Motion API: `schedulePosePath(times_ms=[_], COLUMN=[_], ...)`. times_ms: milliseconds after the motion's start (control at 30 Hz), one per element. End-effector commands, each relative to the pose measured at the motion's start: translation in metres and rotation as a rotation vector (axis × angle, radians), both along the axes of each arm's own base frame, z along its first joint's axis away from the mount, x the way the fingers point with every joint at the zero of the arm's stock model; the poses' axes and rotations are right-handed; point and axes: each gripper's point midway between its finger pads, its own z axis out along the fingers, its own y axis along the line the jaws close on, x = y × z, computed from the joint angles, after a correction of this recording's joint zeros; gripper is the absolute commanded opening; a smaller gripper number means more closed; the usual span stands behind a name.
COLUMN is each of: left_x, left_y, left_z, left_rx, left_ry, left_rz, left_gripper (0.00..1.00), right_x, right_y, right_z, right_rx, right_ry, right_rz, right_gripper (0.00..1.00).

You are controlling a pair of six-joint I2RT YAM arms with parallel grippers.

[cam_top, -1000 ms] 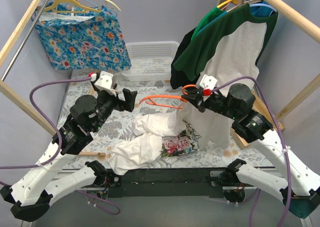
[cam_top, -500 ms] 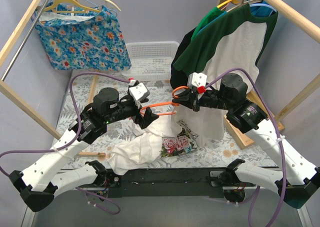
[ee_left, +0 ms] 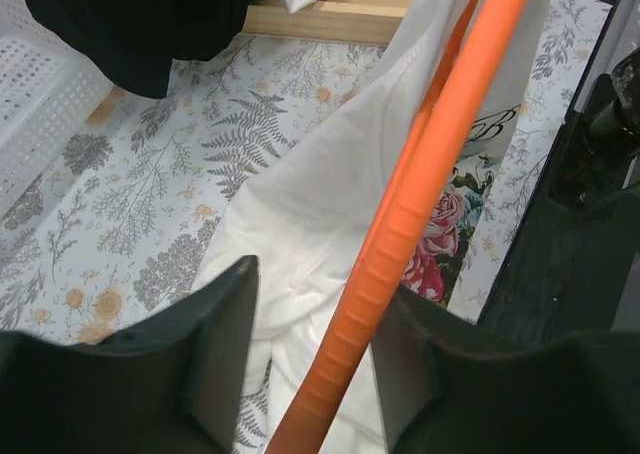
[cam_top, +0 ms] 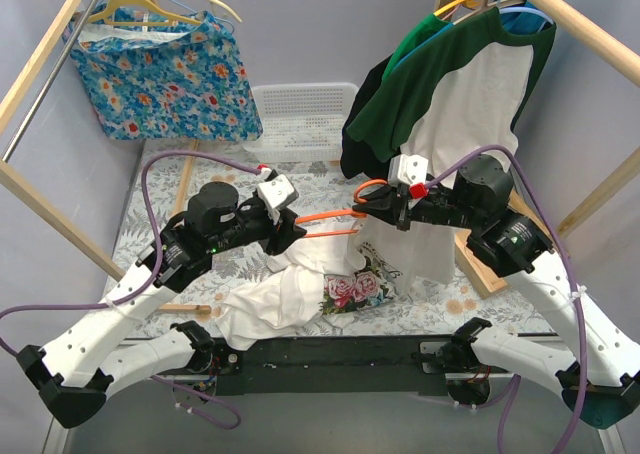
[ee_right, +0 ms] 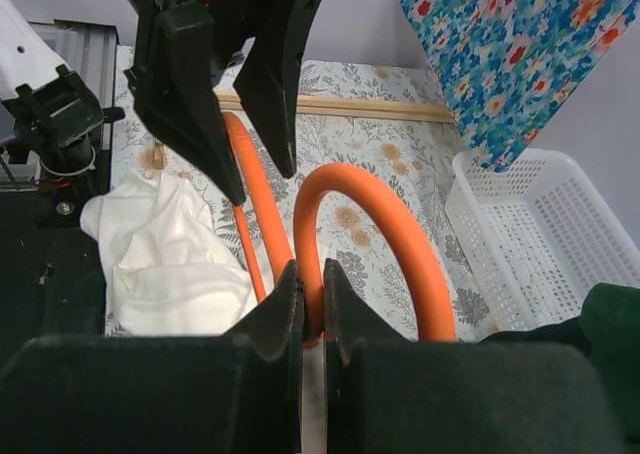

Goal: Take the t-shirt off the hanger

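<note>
My left gripper [ee_left: 322,279] — off to the side a second ago — now straddles the orange hanger [cam_top: 330,213], jaws narrower but not clamped. My right gripper [ee_right: 311,274] pinches its hook. The white t-shirt [cam_top: 290,289] still hangs partly on the hanger, the rest heaped on the table [cam_top: 160,189] below — script beside its roses [cam_top: 345,289] unreadable.

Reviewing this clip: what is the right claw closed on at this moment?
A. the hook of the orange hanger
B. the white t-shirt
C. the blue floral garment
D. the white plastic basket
A: in the right wrist view the right claw is pinched shut on the curved hook of the orange hanger, while the white t-shirt sits only partly bunched below it, out of its grip.
</note>
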Motion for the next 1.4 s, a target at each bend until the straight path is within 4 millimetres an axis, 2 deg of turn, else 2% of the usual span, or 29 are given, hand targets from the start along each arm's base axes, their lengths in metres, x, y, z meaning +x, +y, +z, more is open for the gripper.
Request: schedulePosePath(times_ms=[0,33,100,133,367,467,500,567,633,767,833,900,1067,1167,1233,1333,1367], left_x=[-0.001,0.001,0.004,0.006,0.019,0.015,0.012,0.008,0.001,-0.007,-0.010,-0.012,-0.020,-0.028,-0.030,-0.031,-0.032], left_y=[0.005,0.006,0.008,0.010,0.026,0.032,0.035,0.038,0.043,0.057,0.063,0.064,0.068,0.066,0.066,0.069,0.070], left_z=[0.003,0.004,0.009,0.011,0.037,0.042,0.047,0.051,0.058,0.075,0.079,0.079,0.089,0.090,0.089,0.087,0.088], left_rx=[-0.004,-0.005,-0.017,-0.020,-0.066,-0.044,-0.032,-0.026,-0.015,-0.020,-0.019,-0.012,-0.020,-0.020,-0.023,-0.021,-0.022], left_ry=[-0.018,-0.024,-0.037,-0.046,-0.133,-0.147,-0.149,-0.144,-0.142,-0.160,-0.169,-0.161,-0.163,-0.148,-0.141,-0.130,-0.129], left_rz=[0.011,0.027,0.047,0.063,0.175,0.173,0.169,0.165,0.153,0.179,0.189,0.184,0.172,0.136,0.133,0.141,0.142], left_gripper=[0.30,0.12,0.02,0.00,0.00,0.00,0.00,0.00,0.00,0.00,0.00,0.00,0.00,0.00,0.00,0.00,0.00], right_x=[-0.007,-0.006,-0.005,-0.005,0.006,0.015,0.018,0.026,0.036,0.071,0.077,0.086,0.102,0.107,0.110,0.112,0.112], right_y=[-0.004,-0.003,-0.004,-0.003,-0.001,-0.003,-0.004,-0.006,-0.009,-0.032,-0.040,-0.047,-0.054,-0.047,-0.037,-0.029,-0.028], right_z=[0.022,0.020,0.017,0.015,-0.003,-0.009,-0.015,-0.022,-0.037,-0.066,-0.080,-0.082,-0.104,-0.122,-0.125,-0.137,-0.141], right_rx=[0.044,0.041,0.036,0.032,0.009,0.006,-0.001,-0.008,-0.021,-0.039,-0.032,-0.009,-0.011,-0.026,-0.010,-0.010,-0.015], right_ry=[-0.062,-0.058,-0.052,-0.048,-0.005,0.006,0.013,0.024,0.038,0.055,0.074,0.073,0.146,0.212,0.224,0.262,0.276], right_rz=[0.010,0.009,0.004,0.004,-0.037,-0.090,-0.104,-0.155,-0.208,-0.453,-0.521,-0.589,-0.703,-0.709,-0.680,-0.660,-0.660], right_gripper=[0.01,0.01,0.01,0.01,0.01,0.25,0.40,0.52,0.54,0.55,0.55,0.58,0.58,0.58,0.57,0.26,0.04])
